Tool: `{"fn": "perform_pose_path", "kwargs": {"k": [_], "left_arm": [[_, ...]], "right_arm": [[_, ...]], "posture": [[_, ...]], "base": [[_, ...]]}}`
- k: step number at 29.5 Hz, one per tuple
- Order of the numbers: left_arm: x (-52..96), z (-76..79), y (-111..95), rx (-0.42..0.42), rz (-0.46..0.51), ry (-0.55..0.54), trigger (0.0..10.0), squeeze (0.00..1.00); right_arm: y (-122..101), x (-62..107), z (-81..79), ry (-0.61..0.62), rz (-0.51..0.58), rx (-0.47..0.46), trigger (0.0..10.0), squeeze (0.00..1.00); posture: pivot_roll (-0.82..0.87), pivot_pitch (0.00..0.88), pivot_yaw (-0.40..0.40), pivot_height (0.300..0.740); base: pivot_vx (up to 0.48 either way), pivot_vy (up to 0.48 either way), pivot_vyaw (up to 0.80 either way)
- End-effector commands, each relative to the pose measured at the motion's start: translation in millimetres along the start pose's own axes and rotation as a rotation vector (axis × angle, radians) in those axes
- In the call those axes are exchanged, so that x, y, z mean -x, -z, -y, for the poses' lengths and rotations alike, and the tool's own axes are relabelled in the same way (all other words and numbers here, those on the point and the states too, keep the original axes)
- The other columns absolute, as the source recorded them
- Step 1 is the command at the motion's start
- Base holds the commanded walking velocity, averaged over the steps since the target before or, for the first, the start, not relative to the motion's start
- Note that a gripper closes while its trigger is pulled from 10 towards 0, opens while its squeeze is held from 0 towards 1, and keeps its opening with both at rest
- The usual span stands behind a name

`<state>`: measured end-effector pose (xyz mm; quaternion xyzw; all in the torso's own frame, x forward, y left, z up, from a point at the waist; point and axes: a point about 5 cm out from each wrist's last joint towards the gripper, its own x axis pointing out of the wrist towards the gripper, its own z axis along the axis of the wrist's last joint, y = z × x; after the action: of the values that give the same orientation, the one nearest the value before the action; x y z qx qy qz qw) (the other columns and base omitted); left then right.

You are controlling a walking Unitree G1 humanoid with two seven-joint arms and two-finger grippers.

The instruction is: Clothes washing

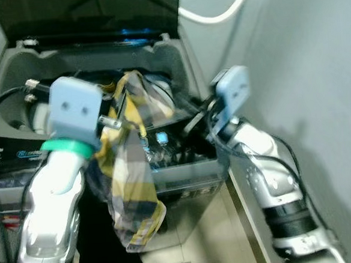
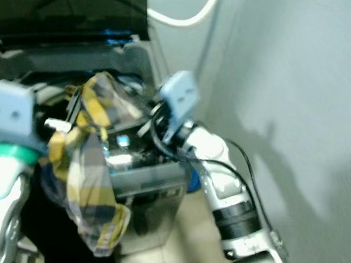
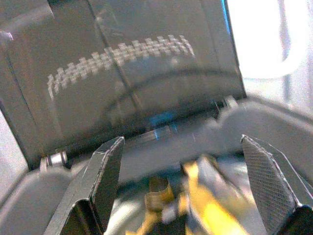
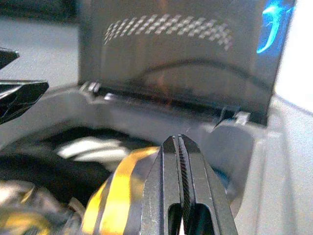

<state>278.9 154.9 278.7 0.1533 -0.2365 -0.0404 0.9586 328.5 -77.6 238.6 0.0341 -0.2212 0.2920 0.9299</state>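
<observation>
At the drum: the plaid shirt [image 1: 132, 164] is hanging over the front edge of the washing machine [image 1: 176, 53], partly inside.
Right gripper [image 4: 182, 161]: pinching shut, on nothing.
Left gripper [image 3: 181, 171]: spreading wide, holding nothing.

No text, brand, number or sign can be read in any view. A dark panel [image 1: 11, 156] at 9 o'clock in the left eye view, on the front edge of the washer [image 1: 176, 53], carries pale lettering, but it is too blurred to be made out. A further dark strip [image 1: 189, 194] low on the washer front, towards 6 o'clock, bears faint marks that cannot be read either. A band of small pale checks is seen on the raised lid [image 3: 122, 54] in both wrist views; it is a pattern, not writing. A blue glow [image 4: 271, 27] at 2 o'clock in the right wrist view shows no legible figure.
</observation>
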Motion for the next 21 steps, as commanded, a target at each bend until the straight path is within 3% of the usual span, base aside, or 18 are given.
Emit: {"fn": "perform_pose_path", "kwargs": {"k": [1, 3, 9, 21], "left_arm": [[-2.5, 0.6, 4.4, 0.026, -0.011, -0.004, 10.0, 0.0], [-13.3, -0.6, 0.4, 0.03, 0.018, -0.008, 10.0, 0.0], [-25.9, -1.2, -5.0, 0.033, 0.054, -0.001, 10.0, 0.0], [-33.9, -3.0, -4.8, 0.022, 0.079, -0.002, 10.0, 0.0]], "right_arm": [[-0.4, 2.8, 8.9, 0.083, 0.012, 0.005, 10.0, 0.0], [-1.9, 2.5, 13.9, 0.17, 0.036, -0.002, 10.0, 0.0], [-0.9, 0.8, 15.4, 0.235, 0.052, 0.004, 10.0, 0.0], [-1.0, -4.8, 11.3, 0.266, 0.085, 0.015, 10.0, 0.0]], "posture": [[0.08, 0.025, -0.022, 0.728], [0.08, 0.023, -0.02, 0.728], [0.08, 0.02, -0.014, 0.728], [0.08, 0.017, -0.009, 0.728]], "base": [[0.0, 0.0, 0.0], [0.0, 0.0, 0.0], [0.0, 0.0, 0.0], [0.0, 0.0, 0.0]]}}
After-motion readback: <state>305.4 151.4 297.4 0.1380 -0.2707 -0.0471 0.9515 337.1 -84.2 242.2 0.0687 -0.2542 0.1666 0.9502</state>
